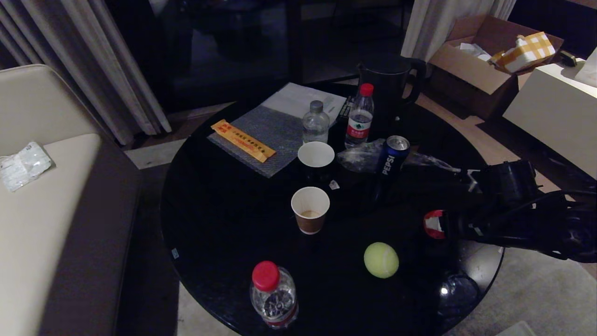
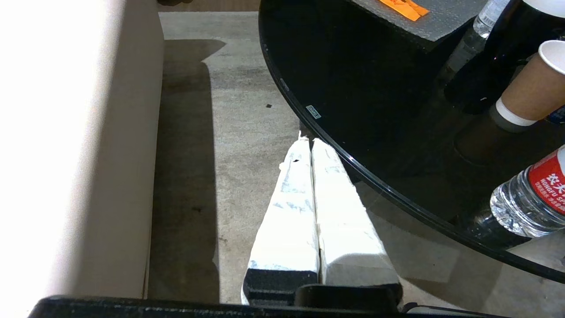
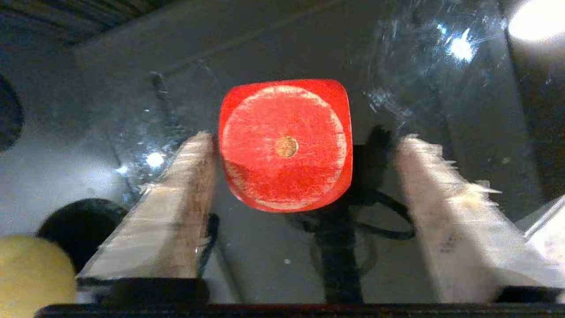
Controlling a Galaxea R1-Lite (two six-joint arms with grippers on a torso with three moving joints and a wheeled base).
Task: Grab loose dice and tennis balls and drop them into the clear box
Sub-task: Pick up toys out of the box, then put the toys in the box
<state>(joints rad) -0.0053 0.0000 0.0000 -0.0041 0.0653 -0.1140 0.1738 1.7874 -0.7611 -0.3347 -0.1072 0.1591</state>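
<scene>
My right gripper (image 1: pixel 434 225) reaches in low over the right side of the black round table (image 1: pixel 224 219). In the right wrist view the gripper (image 3: pixel 304 139) is open around a red die (image 3: pixel 286 145) with one dot facing up. One finger (image 3: pixel 185 185) lies close against the die's side and the other finger (image 3: pixel 441 185) stands well apart from it. The die (image 1: pixel 427 228) shows as a red rim at the fingertips. A yellow-green tennis ball (image 1: pixel 381 260) (image 3: pixel 31 274) lies just left of this gripper. The clear box is out of view. My left gripper (image 2: pixel 307 140) is shut and empty, off the table's edge above the floor.
Two paper cups (image 1: pixel 310 209) (image 1: pixel 316 155), a Pepsi can (image 1: pixel 392 156), water bottles (image 1: pixel 274 295) (image 1: pixel 359 116) (image 1: pixel 315 122), a black kettle (image 1: pixel 389 88) and a grey mat (image 1: pixel 266 135) crowd the table. A sofa (image 1: pixel 46 210) stands left, a cardboard box (image 1: pixel 485 60) back right.
</scene>
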